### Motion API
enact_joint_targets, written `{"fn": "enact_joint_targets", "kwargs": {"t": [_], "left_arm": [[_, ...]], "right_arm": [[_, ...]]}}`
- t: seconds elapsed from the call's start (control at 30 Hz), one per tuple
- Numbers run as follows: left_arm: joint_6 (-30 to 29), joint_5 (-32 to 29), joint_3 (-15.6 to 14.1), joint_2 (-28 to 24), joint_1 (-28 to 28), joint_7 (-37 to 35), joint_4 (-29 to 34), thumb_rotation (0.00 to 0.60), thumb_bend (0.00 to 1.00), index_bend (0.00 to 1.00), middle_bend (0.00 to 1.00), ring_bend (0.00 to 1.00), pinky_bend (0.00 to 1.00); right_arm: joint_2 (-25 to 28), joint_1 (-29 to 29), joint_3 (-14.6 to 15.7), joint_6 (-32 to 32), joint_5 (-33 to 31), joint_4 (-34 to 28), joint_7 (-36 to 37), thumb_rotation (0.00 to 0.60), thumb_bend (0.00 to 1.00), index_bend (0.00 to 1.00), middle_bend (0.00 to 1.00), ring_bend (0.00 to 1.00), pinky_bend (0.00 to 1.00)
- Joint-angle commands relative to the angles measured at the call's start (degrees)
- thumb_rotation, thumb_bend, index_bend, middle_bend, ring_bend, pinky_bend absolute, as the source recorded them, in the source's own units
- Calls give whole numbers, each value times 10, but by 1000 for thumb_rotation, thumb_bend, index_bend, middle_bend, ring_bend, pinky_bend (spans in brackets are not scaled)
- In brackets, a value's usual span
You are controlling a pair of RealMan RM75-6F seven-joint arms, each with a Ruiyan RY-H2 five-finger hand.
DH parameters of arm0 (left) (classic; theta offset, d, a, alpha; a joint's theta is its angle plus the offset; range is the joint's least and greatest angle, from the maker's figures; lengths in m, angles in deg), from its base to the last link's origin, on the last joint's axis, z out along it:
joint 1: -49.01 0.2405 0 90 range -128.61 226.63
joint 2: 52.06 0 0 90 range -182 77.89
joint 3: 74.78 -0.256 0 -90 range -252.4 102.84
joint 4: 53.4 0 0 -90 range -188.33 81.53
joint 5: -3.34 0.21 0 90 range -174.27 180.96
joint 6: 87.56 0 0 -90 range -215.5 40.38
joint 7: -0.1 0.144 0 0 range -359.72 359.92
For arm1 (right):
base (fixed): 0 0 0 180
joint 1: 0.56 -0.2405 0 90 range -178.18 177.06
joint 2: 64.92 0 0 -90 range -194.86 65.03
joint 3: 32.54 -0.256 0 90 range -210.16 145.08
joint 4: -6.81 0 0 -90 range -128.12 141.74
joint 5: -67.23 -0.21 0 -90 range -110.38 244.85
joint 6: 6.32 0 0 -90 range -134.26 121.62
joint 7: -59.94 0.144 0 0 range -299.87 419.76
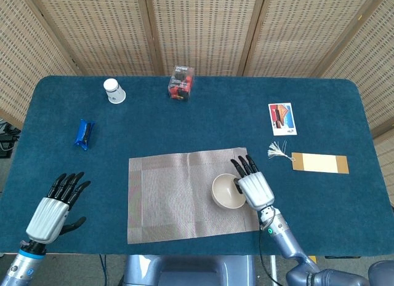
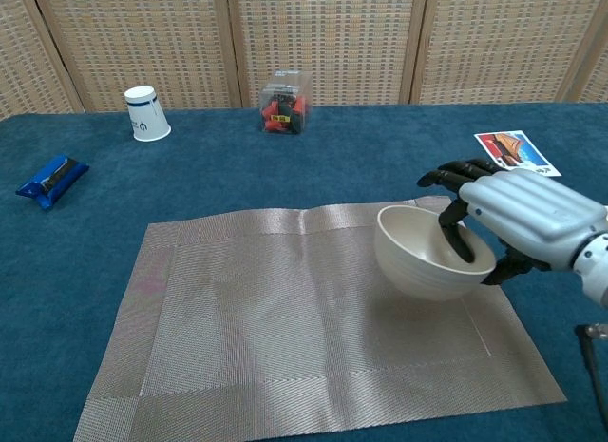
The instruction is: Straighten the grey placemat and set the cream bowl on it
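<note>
Head view: right hand point(image 1: 254, 189) gripped cream bowl point(image 1: 228, 191) by its rim, over the grey placemat point(image 1: 178, 194) right side, positioned for set-down. Left hand point(image 1: 50, 209) idle, fingers spread, empty.
Chest view: bowl looked just above the mat; contact unclear.

The table point(image 1: 203, 114) wears a deep teal-blue cloth. On it lies a grey woven placemat point(image 1: 178, 194) with a finely ribbed border, and a plain cream bowl point(image 1: 226, 191). Both hands, right point(image 1: 253, 186) and left point(image 1: 50, 209), have silver backs and black fingers. A white paper cup point(image 1: 114, 91), a blue wrapper point(image 1: 84, 133), a red-and-black box point(image 1: 181, 83), a red, blue and orange card point(image 1: 282, 118), and a tan strip point(image 1: 320, 163) sit around.
</note>
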Motion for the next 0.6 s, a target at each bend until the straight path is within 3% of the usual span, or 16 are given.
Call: {"fn": "enact_joint_targets", "kwargs": {"t": [0.03,0.47,0.6], "left_arm": [[-3,0,-2,-1,4,-10,-8,600,158,118,0,0,0],[2,-5,-1,-3,7,-27,-20,600,159,118,0,0,0],[5,-7,0,-3,6,-27,-22,600,159,118,0,0,0]], "right_arm": [[-23,-7,-3,12,-5,11,-14,600,488,748,181,0,0],[-98,-32,-29,36,-27,75,-42,600,484,748,180,0,0],[-102,-32,-29,35,-28,84,-38,600,434,721,156,0,0]]}}
